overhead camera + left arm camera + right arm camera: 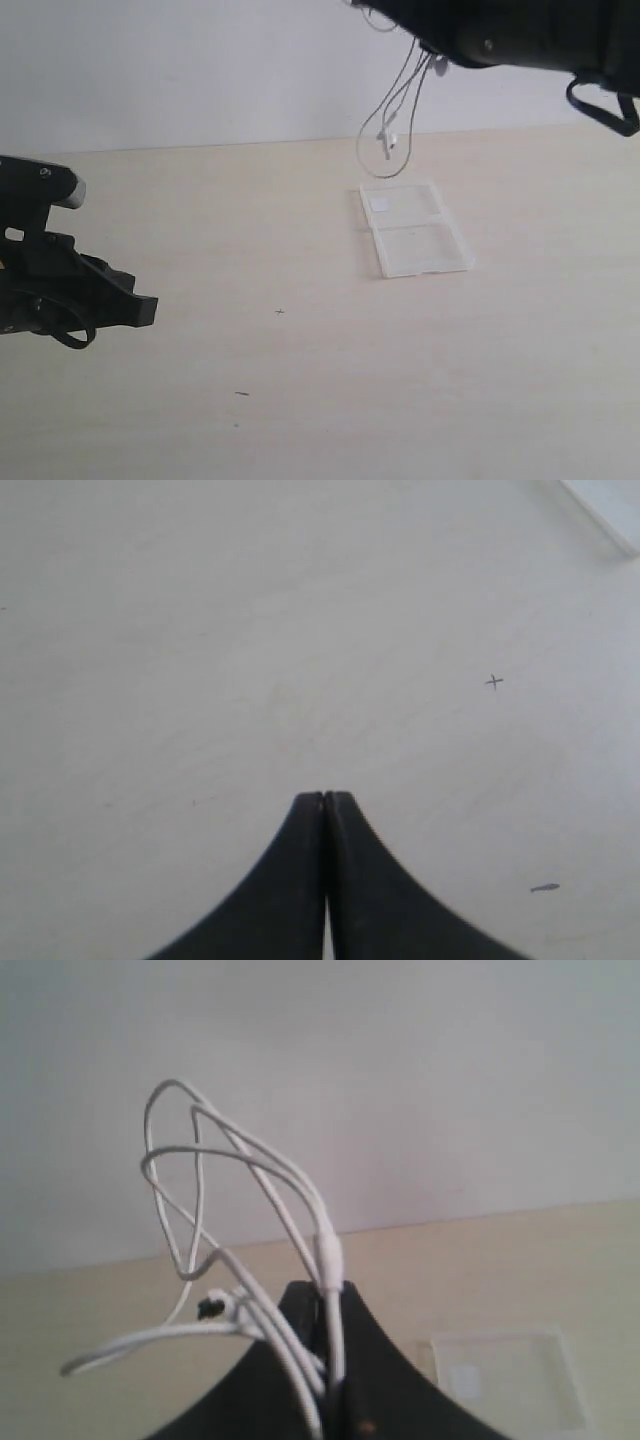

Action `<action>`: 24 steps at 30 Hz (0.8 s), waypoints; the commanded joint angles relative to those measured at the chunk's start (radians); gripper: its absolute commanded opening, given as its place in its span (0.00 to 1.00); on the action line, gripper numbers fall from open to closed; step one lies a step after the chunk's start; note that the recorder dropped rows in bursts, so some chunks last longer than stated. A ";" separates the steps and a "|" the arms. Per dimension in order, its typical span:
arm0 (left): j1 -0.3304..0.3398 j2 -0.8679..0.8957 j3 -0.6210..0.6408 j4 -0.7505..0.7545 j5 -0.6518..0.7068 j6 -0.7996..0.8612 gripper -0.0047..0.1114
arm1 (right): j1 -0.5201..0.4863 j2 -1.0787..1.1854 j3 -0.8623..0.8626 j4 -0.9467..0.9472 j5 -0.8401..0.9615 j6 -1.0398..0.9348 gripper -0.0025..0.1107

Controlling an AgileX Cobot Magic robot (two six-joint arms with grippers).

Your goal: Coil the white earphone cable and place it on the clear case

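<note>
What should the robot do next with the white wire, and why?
Probably lower the right claw toward the flat clear plastic case: the claw is shut on the thin white earphone cable, whose loops dangle in the air, not touching the case.

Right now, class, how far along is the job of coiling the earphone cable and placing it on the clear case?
Done: the white earphone cable is gathered in loose loops, off the table. In hand: the right pincer grips it in the air, apart from the clear case. Left: lower it onto the case and release. The left pincer is shut, empty.
</note>
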State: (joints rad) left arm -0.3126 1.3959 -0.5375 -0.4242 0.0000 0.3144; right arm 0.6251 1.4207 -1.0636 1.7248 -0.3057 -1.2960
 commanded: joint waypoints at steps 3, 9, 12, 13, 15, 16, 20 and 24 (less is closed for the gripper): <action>0.002 -0.004 0.003 -0.009 -0.008 -0.007 0.04 | -0.004 -0.127 0.000 0.020 0.278 -0.053 0.02; 0.002 -0.004 0.003 -0.009 -0.008 -0.007 0.04 | -0.004 -0.133 0.000 -0.265 0.615 -0.026 0.02; 0.002 -0.004 0.003 -0.009 -0.008 -0.007 0.04 | -0.004 -0.110 0.000 -0.546 0.739 0.277 0.02; 0.002 -0.004 0.003 -0.009 -0.008 -0.007 0.04 | -0.004 -0.097 0.000 -0.660 0.769 0.368 0.02; 0.002 -0.004 0.003 -0.009 -0.008 -0.007 0.04 | -0.004 -0.076 0.000 -0.850 0.779 0.574 0.02; 0.002 -0.004 0.003 -0.009 -0.008 -0.007 0.04 | -0.004 -0.066 0.000 -0.958 0.770 0.696 0.02; 0.002 -0.004 0.003 -0.009 0.000 -0.009 0.04 | -0.023 -0.042 -0.004 -1.429 0.707 1.143 0.02; 0.002 -0.004 0.003 -0.009 0.000 -0.013 0.04 | -0.089 -0.009 -0.054 -1.740 0.801 1.402 0.02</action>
State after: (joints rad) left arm -0.3126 1.3959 -0.5375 -0.4281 0.0000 0.3120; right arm 0.5805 1.3941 -1.0782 0.2051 0.4491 -0.0828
